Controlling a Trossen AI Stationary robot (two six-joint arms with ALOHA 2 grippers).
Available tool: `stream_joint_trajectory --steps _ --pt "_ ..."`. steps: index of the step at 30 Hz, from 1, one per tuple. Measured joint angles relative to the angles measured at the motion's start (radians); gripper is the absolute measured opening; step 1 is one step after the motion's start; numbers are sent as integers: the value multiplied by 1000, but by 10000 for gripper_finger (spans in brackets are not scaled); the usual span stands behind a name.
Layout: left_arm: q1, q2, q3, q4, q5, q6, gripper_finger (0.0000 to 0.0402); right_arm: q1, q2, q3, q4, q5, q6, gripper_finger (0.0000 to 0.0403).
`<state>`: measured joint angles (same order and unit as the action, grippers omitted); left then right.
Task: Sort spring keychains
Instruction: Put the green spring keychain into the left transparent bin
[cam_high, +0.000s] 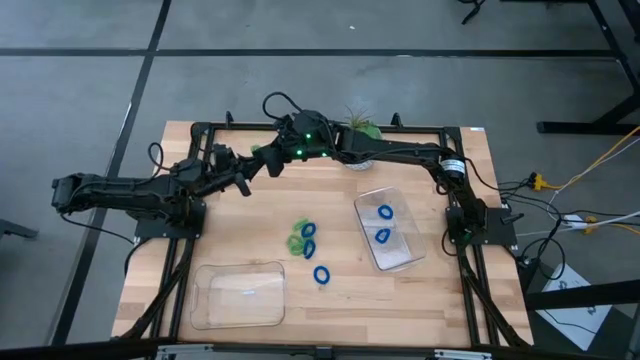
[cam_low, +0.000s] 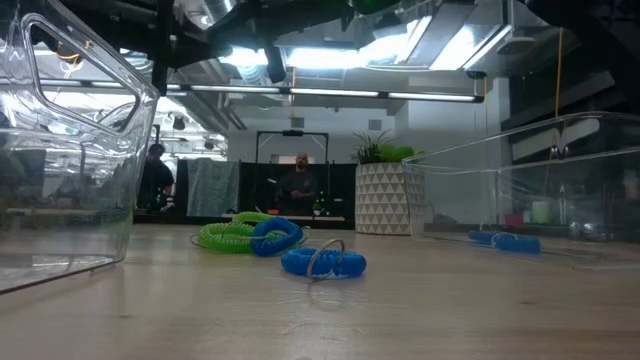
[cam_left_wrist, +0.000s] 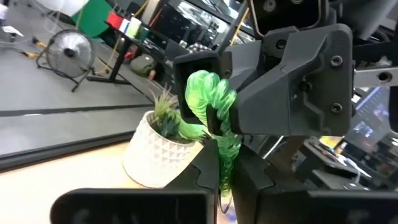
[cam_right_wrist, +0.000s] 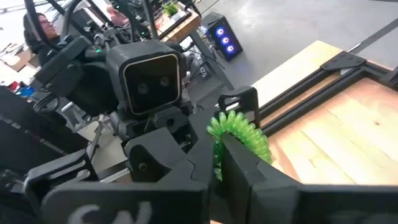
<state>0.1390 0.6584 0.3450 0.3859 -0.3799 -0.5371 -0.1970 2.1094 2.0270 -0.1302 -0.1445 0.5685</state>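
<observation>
A light green spring keychain (cam_right_wrist: 239, 134) hangs above the bench (cam_high: 250, 215) near the potted plant (cam_high: 357, 130), pinched between the right tool (cam_high: 268, 158) and the left tool (cam_high: 250, 172), both closed on it.

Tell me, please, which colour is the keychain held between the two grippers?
Light green. The keychain shows best in the left wrist view.

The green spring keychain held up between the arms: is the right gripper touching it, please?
Touching: in the right wrist view the green spring keychain sits pinched between the jaws of the right gripper.
</observation>
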Motion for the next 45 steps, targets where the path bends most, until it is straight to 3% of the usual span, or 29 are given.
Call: stream_joint_trajectory --steps 11,17,22,31,37,45 --pt "-1 -1 0 -52 111 -87 12 -28 0 0 -20 -256 -26 79" --pt "-2 -1 0 -53 205 -139 12 -42 0 0 -44 -464 -35 92" --pt "-3 -7 0 -63 262 -167 12 -48 -17 2 -140 -413 -79 92" --pt "-43 -52 -1 -106 262 -187 12 -51 -87 0 -308 -272 -164 93" --pt "-91 -75 0 -105 275 -186 12 -55 -110 0 -437 -265 -201 93" --pt "-168 -75 0 -105 430 -236 12 -55 -126 1 -517 -321 -244 93"
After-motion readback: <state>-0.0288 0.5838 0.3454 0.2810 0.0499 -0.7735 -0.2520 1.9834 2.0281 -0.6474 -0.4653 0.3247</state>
